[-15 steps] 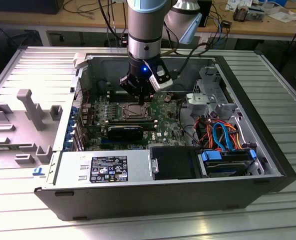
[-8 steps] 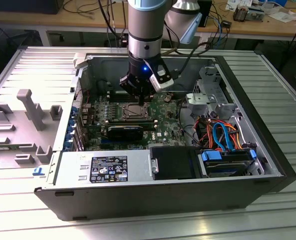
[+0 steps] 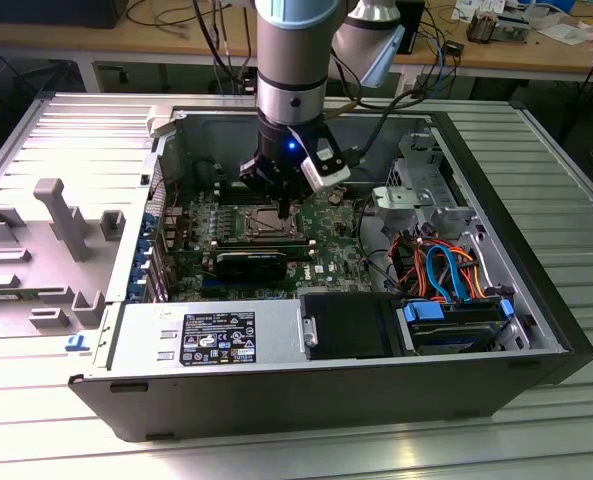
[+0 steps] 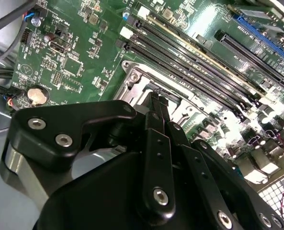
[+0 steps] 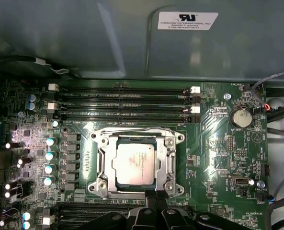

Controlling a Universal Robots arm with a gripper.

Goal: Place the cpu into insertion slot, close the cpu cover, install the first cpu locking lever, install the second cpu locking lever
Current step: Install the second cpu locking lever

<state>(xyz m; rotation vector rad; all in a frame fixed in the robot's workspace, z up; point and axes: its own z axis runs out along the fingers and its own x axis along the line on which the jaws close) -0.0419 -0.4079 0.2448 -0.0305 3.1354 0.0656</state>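
In the first wrist view the cpu (image 5: 134,162), a dull silver square, lies in the insertion slot (image 5: 97,184) on the green board. The silvery cpu cover (image 5: 169,158) lies flat around it, and the chip shows through its window. A thin wire lever (image 5: 132,130) runs along one edge of the socket. My gripper (image 5: 156,195) is shut with nothing visible between its black fingers, its tips at the socket's edge opposite that lever. In the second wrist view the gripper (image 4: 157,101) hangs over the metal socket frame (image 4: 134,76). From the exterior view the gripper (image 3: 282,212) is deep in the open case above the socket (image 3: 256,222).
Long black memory slots (image 5: 125,103) flank the socket, and a coin cell (image 5: 241,117) sits beside them. In the case are a power supply (image 3: 216,335), a drive bay with orange and blue cables (image 3: 446,270) and a metal bracket (image 3: 416,185). A grey fixture (image 3: 66,215) stands outside the case at the exterior view's left.
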